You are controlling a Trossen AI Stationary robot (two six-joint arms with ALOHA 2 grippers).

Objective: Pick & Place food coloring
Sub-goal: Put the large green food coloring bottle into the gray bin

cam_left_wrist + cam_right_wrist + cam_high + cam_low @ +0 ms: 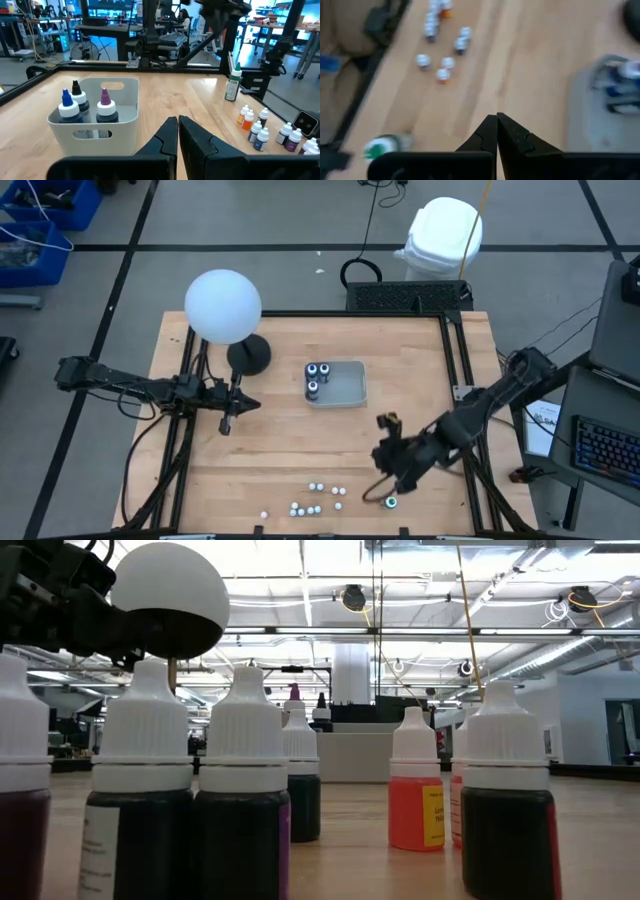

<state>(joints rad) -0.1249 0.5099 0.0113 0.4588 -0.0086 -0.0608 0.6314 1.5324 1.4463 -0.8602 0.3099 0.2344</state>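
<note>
White-capped food coloring bottles (315,498) cluster near the tabletop's (280,450) front edge; three jars (316,375) sit in the central tray (345,388). Left gripper (226,423) and right gripper (384,455) both pinched together, empty.

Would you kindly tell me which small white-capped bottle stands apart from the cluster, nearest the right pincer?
The green-bodied bottle, alone just beside the right pincer; the rest cluster together.

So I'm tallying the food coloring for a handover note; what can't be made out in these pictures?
- Small bottles, high view: too small to read body colours or get a sure count.
- Leftmost bottle, low view: cut off by the picture's edge.
- Bin and its bottles, right wrist view: blurred, count unclear.
- Green-topped bottle, right wrist view: blurred, label unreadable.
- Bin floor, left wrist view: hidden by its wall.
</note>
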